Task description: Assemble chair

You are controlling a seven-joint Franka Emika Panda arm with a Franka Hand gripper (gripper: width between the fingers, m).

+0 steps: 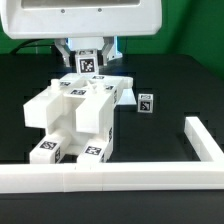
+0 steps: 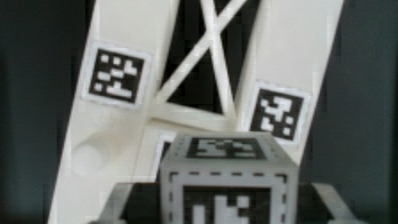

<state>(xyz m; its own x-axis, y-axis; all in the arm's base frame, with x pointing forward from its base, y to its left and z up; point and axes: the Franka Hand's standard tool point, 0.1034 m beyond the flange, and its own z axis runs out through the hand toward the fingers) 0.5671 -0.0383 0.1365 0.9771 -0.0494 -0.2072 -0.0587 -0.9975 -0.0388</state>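
Tagged block (image 2: 222, 178) is pinched in the jaws of the gripper (image 1: 90, 64) at 12 o'clock of the half-built chair (image 1: 75, 122), probably for lining up over the cross-braced panel (image 2: 143, 120); loose block (image 1: 146, 102) is parked at 3 o'clock, inside the rail (image 1: 100, 180).

the exterior view shows one joined cluster of white chair pieces (image 1: 72, 118), one small loose tagged block (image 1: 146, 102) and one long l-shaped rail (image 1: 120, 180); the wrist view shows one x-braced panel (image 2: 116, 130) with two square tags (image 2: 116, 75) and one tagged block end (image 2: 222, 170).
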